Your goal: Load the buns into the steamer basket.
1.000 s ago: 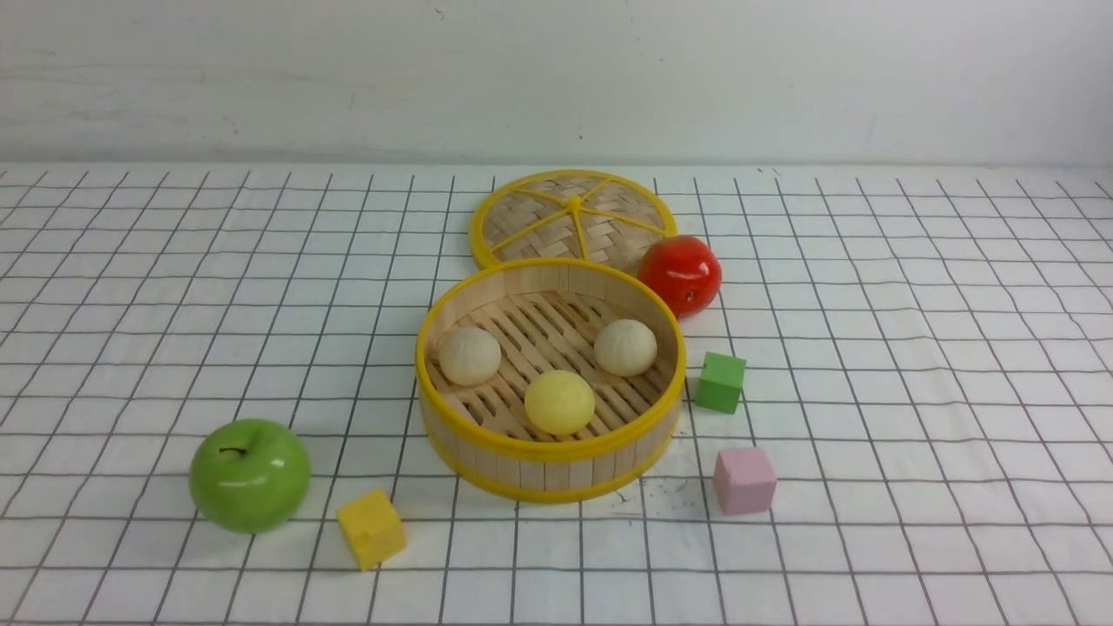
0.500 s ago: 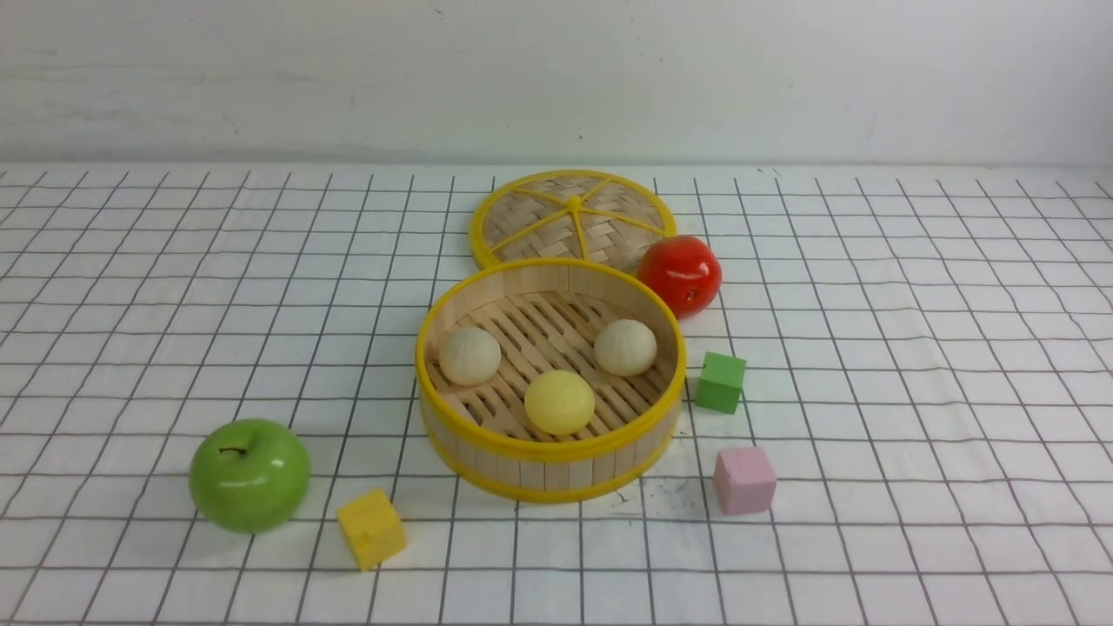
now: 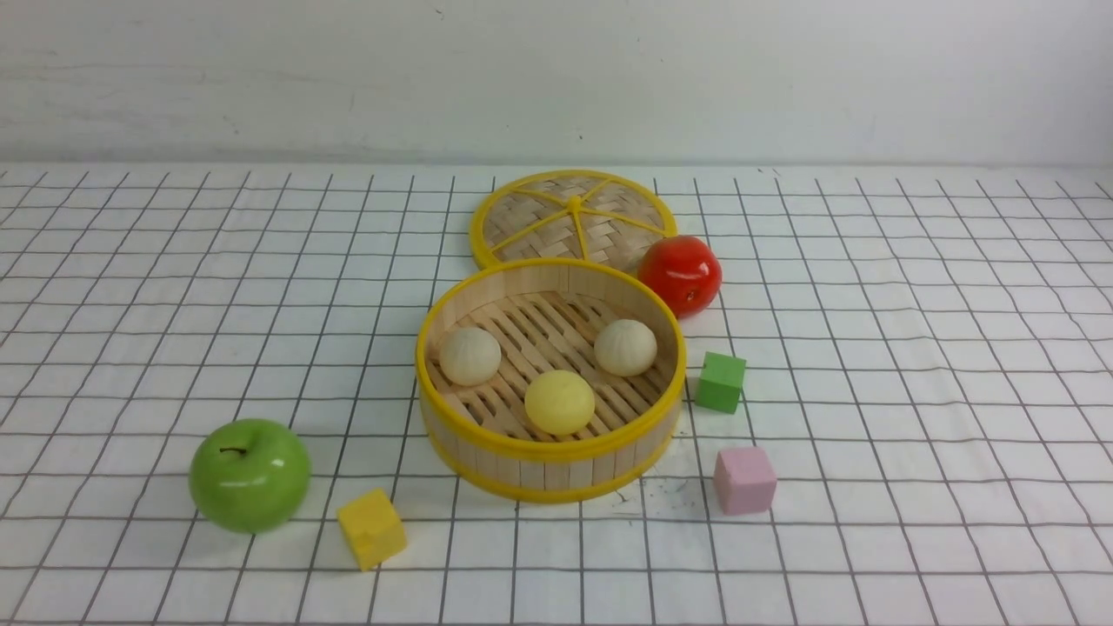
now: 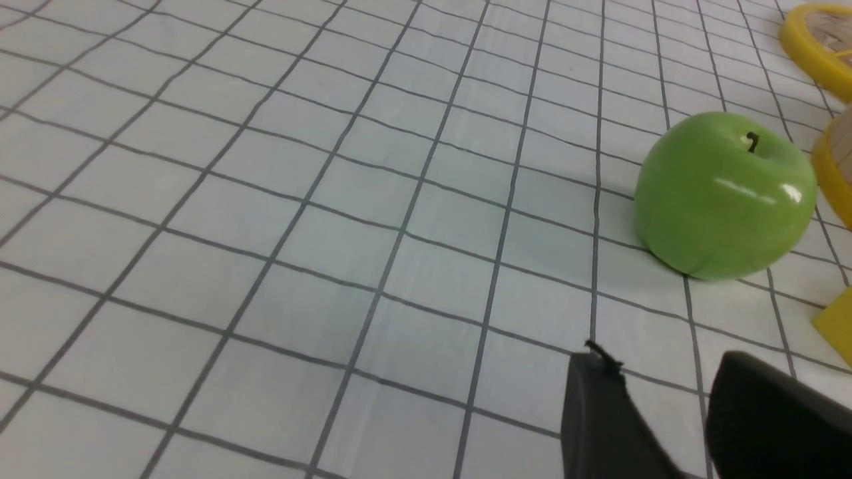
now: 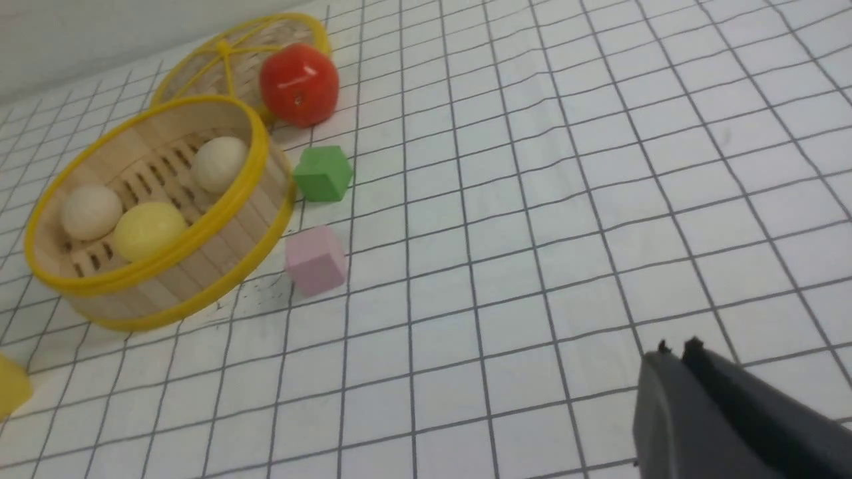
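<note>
The steamer basket (image 3: 549, 452) stands mid-table, round bamboo with yellow rims. Three buns lie on its slatted floor: a cream bun (image 3: 469, 356) on the left, another cream bun (image 3: 625, 347) on the right, a pale yellow bun (image 3: 560, 402) at the front. The right wrist view shows the same basket (image 5: 219, 263) and the buns (image 5: 148, 229). Neither arm appears in the front view. My left gripper (image 4: 665, 362) hangs open over bare cloth, with nothing between its fingers. My right gripper (image 5: 677, 347) is shut on nothing, high over the cloth well away from the basket.
The woven lid (image 3: 572, 217) lies flat behind the basket, a red apple (image 3: 680, 274) beside it. A green cube (image 3: 721, 382) and pink cube (image 3: 744, 479) sit right of the basket. A green apple (image 3: 249, 475) and yellow cube (image 3: 371, 527) sit front left.
</note>
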Motion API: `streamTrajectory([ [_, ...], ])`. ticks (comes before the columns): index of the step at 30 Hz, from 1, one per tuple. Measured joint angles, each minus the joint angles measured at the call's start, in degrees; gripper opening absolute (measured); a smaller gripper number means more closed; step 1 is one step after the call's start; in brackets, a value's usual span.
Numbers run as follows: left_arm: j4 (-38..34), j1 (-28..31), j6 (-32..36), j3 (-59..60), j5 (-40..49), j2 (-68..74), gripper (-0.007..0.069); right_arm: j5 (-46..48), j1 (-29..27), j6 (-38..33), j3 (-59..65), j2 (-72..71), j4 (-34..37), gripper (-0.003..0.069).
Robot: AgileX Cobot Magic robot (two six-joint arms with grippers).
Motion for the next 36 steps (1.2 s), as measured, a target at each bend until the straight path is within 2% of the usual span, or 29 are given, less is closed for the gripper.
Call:
streamTrajectory([
  [14, 0.0, 0.0, 0.0, 0.0, 0.0, 0.0, 0.0238, -0.43, -1.97, 0.0, 0.0, -0.07, 0.35, 0.0034],
  [17, 0.0, 0.0, 0.0, 0.0, 0.0, 0.0, 0.0238, -7.21, -1.97, -0.43, 0.84, -0.07, -0.91, 0.0036],
  [18, 0.0, 0.0, 0.0, 0.0, 0.0, 0.0, 0.0238, -13.54, -1.97, -1.54, 2.22, -0.07, -3.1, 0.0039],
  [20, 0.0, 0.0, 0.0, 0.0, 0.0, 0.0, 0.0238, -21.36, -1.97, -3.47, 4.54, -0.07, -6.47, 0.0043],
  [21, 0.0, 0.0, 0.0, 0.0, 0.0, 0.0, 0.0238, -22.23, -1.97, -3.91, 4.84, -0.07, -6.87, 0.0043],
  [22, 0.0, 0.0, 0.0, 0.0, 0.0, 0.0, 0.0238, -29.31, -1.97, -5.43, 8.01, -0.07, -10.02, 0.0046],
  [24, 0.0, 0.0, 0.0, 0.0, 0.0, 0.0, 0.0238, -35.66, -1.97, -6.35, 12.19, -0.07, -12.56, 0.0048],
  [29, 0.0, 0.0, 0.0, 0.0, 0.0, 0.0, 0.0238, -42.75, -1.97, -5.74, 21.8, -0.07, -13.74, 0.0053],
  [36, 0.0, 0.0, 0.0, 0.0, 0.0, 0.0, 0.0238, -42.38, -1.97, 1.69, 29.62, -0.01, -12.62, 0.0053],
])
